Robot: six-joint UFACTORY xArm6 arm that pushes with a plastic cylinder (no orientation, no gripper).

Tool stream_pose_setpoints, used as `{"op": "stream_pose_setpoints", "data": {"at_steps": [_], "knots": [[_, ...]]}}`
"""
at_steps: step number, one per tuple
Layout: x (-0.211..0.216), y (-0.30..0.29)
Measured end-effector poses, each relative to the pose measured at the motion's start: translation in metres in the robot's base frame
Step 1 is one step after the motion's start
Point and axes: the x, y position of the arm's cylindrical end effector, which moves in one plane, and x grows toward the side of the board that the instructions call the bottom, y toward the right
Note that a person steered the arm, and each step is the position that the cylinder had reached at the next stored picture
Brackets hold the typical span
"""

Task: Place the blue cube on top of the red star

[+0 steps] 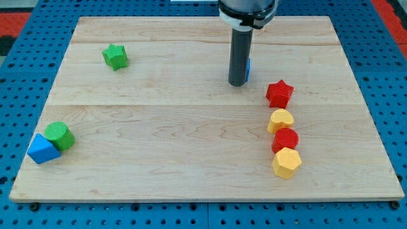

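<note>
The red star (279, 93) lies at the view's right, at the head of a column of blocks. The blue cube (247, 69) is almost wholly hidden behind my rod; only a thin blue sliver shows at the rod's right side, up and left of the star. My tip (238, 83) rests on the board right against the cube, left of the red star with a gap between them.
Below the star lie a yellow heart (280, 119), a red cylinder (285, 140) and a yellow hexagon (286, 163). A green star (115, 56) is at upper left. A green cylinder (59, 135) touches a blue triangular block (42, 149) at lower left.
</note>
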Motion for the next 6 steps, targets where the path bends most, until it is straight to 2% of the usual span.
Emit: {"op": "stream_pose_setpoints", "data": {"at_steps": [1, 2, 4, 6], "knots": [[-0.008, -0.056], [-0.032, -0.053], [-0.028, 0.039], [-0.052, 0.035]]}}
